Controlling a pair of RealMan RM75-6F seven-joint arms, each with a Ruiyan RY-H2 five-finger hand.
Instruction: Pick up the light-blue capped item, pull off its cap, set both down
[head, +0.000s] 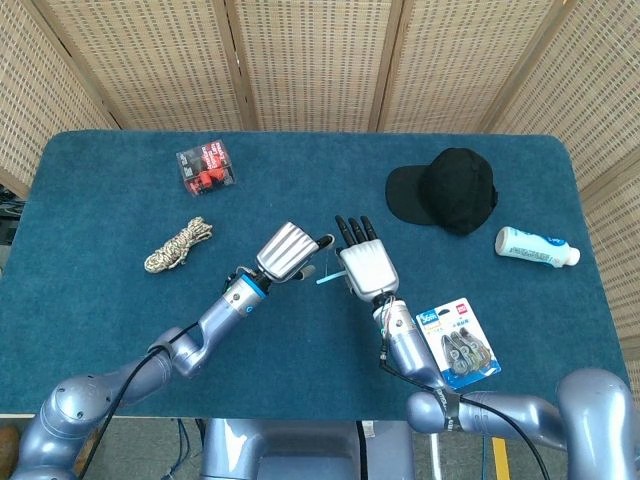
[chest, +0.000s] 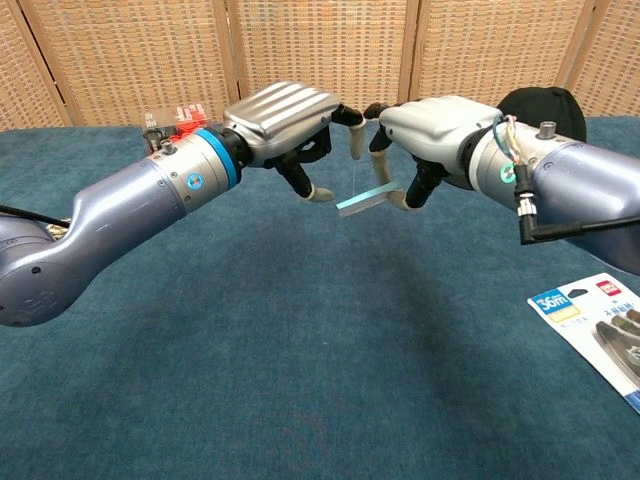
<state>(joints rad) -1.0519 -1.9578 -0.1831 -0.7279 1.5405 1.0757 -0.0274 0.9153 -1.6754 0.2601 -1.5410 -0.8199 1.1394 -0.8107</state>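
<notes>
Held above mid-table: light-blue capped item (chest: 364, 201), long axis tilted toward left hand (chest: 285, 125), far end pinched by right hand (chest: 425, 135); left partly open just beside, apparently grasping nothing.

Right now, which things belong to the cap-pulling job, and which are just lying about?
Job: light-blue item, held above the table by the right hand; left hand close beside it.

Lying about: black cap, rope, red packet, white tube, carded pack.

Two packets (head: 208, 167) — one cap (head: 444, 190).
</notes>
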